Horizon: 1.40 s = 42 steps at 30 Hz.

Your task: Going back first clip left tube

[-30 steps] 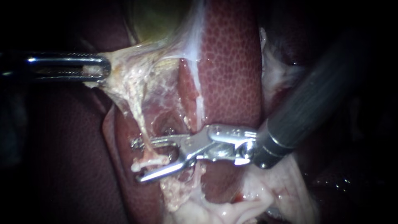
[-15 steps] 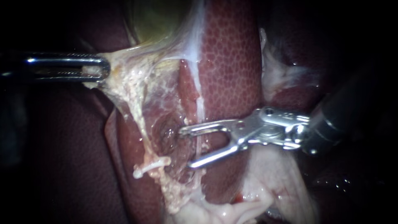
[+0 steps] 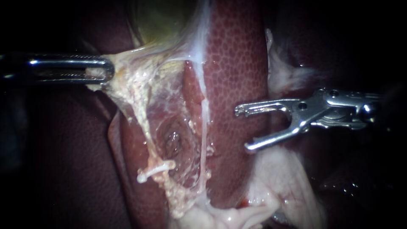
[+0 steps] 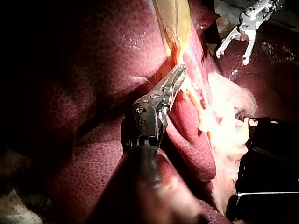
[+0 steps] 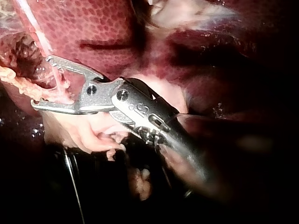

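My left instrument (image 3: 99, 70) comes in from the left, its jaws shut on a fold of pale tissue (image 3: 123, 68) that it holds taut; the left wrist view shows the same grip (image 4: 176, 77). From that fold the left tube (image 3: 142, 118) runs down to a small whitish bar (image 3: 154, 168), seemingly a clip, lying across it. A thinner pale tube (image 3: 204, 127) hangs to its right. My right instrument (image 3: 242, 129) hovers over the liver (image 3: 237, 63), right of both tubes. Its jaws stand open and empty, as the right wrist view (image 5: 41, 81) also shows.
The greenish gallbladder (image 3: 165, 21) sits above the dissected pocket (image 3: 171, 138). Pale fatty tissue (image 3: 275, 182) bulges under my right instrument. A dark liver lobe (image 3: 63, 161) fills the lower left. In the left wrist view my right instrument (image 4: 232, 56) shows far ahead, beside a black block (image 4: 266, 158).
My right instrument has drawn back to the right and slightly up, away from the left tube it straddled, jaws still open. The whitish bar stays on the tube. My left instrument holds still.
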Motion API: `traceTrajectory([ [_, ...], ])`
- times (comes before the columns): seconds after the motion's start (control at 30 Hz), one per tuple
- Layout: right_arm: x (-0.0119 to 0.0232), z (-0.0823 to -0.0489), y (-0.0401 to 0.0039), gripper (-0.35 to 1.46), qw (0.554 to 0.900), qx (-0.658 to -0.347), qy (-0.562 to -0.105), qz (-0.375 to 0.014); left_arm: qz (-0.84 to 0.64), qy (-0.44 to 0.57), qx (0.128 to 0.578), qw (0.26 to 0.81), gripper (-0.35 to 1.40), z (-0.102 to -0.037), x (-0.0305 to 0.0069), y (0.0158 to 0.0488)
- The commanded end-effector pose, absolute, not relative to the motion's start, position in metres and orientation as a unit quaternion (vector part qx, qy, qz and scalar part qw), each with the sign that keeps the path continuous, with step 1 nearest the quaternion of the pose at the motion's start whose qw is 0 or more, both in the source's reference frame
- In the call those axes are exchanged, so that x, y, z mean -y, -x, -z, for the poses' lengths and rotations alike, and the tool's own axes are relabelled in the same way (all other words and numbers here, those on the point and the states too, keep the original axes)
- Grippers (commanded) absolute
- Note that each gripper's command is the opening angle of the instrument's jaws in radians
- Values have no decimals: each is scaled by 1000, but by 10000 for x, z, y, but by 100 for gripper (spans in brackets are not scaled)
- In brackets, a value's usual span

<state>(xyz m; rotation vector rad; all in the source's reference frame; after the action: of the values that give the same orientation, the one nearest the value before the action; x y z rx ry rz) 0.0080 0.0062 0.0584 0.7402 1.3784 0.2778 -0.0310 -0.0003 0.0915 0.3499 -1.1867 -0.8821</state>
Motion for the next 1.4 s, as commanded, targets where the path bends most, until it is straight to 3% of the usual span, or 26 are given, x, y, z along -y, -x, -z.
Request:
traceTrajectory([
  [0.03,-62,-583,-79,60,701,-618,-333,-124,400,-158,538,725,-35,-915,3,310],
  [0.4,-60,-579,-78,60,702,-619,-331,-122,395,-155,539,727,-35,-940,13,330],
  [0.87,-59,-577,-80,60,702,-619,-331,-122,369,-172,520,751,-35,-1021,30,402],
  [1.4,-57,-573,-82,60,702,-620,-330,-122,368,-174,519,752,-35,-1024,32,406],
])
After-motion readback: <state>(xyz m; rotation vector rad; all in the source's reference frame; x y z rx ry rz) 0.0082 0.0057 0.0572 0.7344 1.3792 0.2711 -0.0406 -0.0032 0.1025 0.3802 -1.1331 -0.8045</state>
